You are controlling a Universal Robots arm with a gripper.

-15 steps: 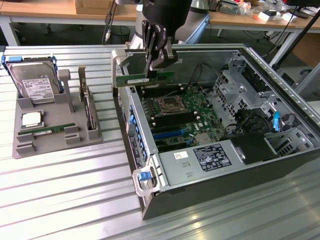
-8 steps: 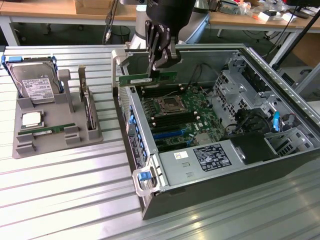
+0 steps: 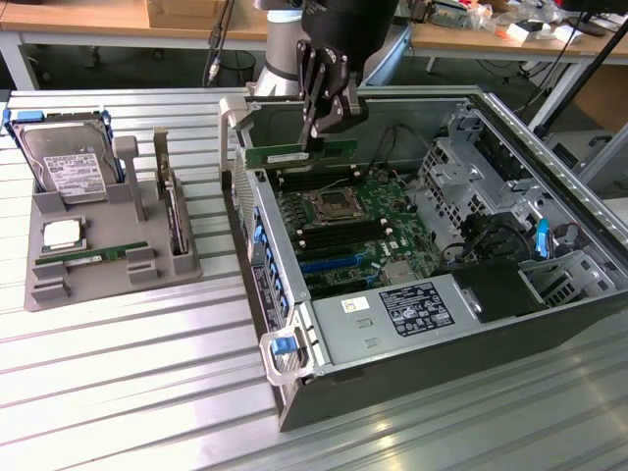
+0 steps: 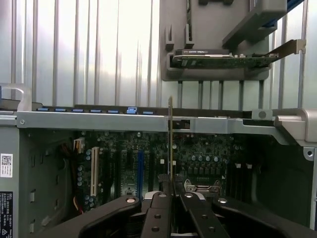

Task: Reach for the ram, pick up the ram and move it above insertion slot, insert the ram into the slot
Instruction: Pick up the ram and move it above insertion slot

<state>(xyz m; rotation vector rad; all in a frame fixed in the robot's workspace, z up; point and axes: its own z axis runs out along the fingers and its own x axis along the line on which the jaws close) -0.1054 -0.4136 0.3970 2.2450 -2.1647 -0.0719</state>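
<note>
Ram [image 3: 294, 154] pinched in my tool [image 3: 318, 135], hanging over the motherboard [image 3: 365, 224], so I'm on the move-above-slot step and reckon it wants squaring up dead parallel with the slot [image 3: 312, 183].

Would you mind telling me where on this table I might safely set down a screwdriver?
Free: the ribbed table in front of the grey tray, bordered by the computer case. Crowded: the tray itself, and the case's interior, where the gripper holds the ram over the motherboard.
</note>
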